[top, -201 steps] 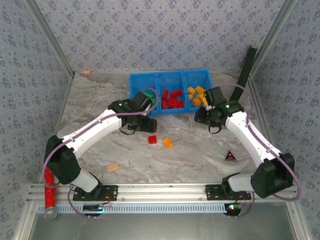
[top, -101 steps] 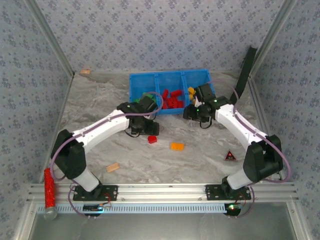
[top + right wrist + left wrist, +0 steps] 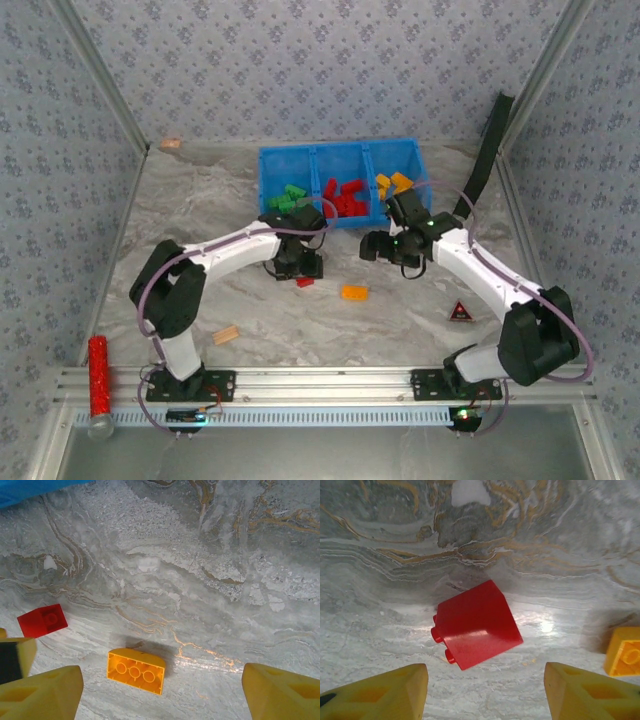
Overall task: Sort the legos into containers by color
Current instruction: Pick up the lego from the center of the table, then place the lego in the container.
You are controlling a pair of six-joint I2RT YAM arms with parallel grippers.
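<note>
The blue tray (image 3: 338, 153) stands at the back, with green legos (image 3: 289, 198) in its left compartment, red ones (image 3: 345, 197) in the middle and yellow-orange ones (image 3: 393, 183) on the right. A red lego (image 3: 305, 282) (image 3: 477, 625) lies on its side on the table. My left gripper (image 3: 300, 266) (image 3: 485, 680) hangs open just over it, nothing between its fingers. An orange lego (image 3: 354, 292) (image 3: 136, 670) lies studs-down to the right, also at the edge of the left wrist view (image 3: 625, 651). My right gripper (image 3: 375, 250) (image 3: 162, 682) stands open above the table beside it, empty.
A tan wooden block (image 3: 226, 335) lies front left and another (image 3: 170, 144) at the back left corner. A red glittery cylinder (image 3: 97, 375) rests by the front rail. A small red triangle (image 3: 460, 313) sits front right. Patterned walls close in three sides.
My left gripper came down over the red lego. The right gripper opened and drew back from the yellow compartment. The orange lego shifted slightly right.
</note>
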